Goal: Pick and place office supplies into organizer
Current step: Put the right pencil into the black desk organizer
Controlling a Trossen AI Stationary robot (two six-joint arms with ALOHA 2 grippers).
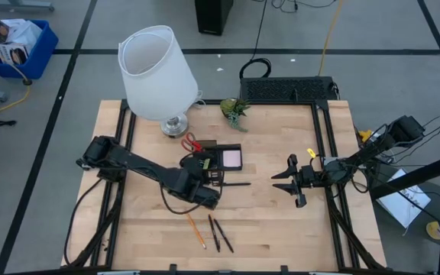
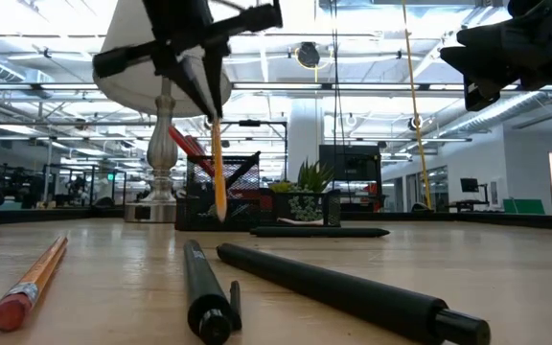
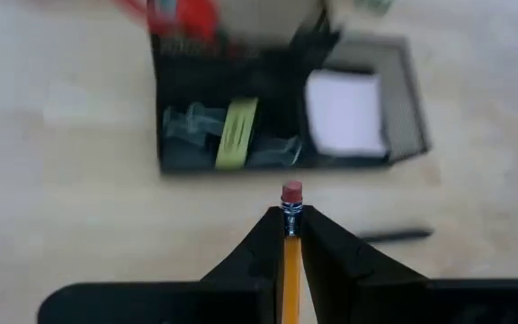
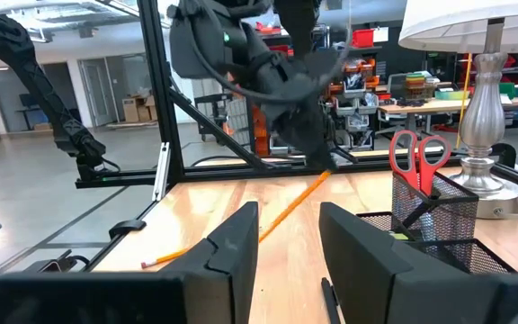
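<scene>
Carrying a pencil (image 3: 290, 243) toward the organizer (image 1: 221, 162), the left gripper (image 3: 291, 236) has its fingers clamped on the shaft, eraser forward, just short of the tray's front wall. This looks like the transport step; next it likely needs lining up over a compartment before letting go. The right gripper (image 4: 288, 236) waits well off to the side, fingers apart and empty. Another pencil (image 1: 196, 231) and three pens (image 1: 218, 234) lie on the table (image 1: 281, 221) (scissors (image 4: 417, 159) already stand in the cup). No writing can be read.
</scene>
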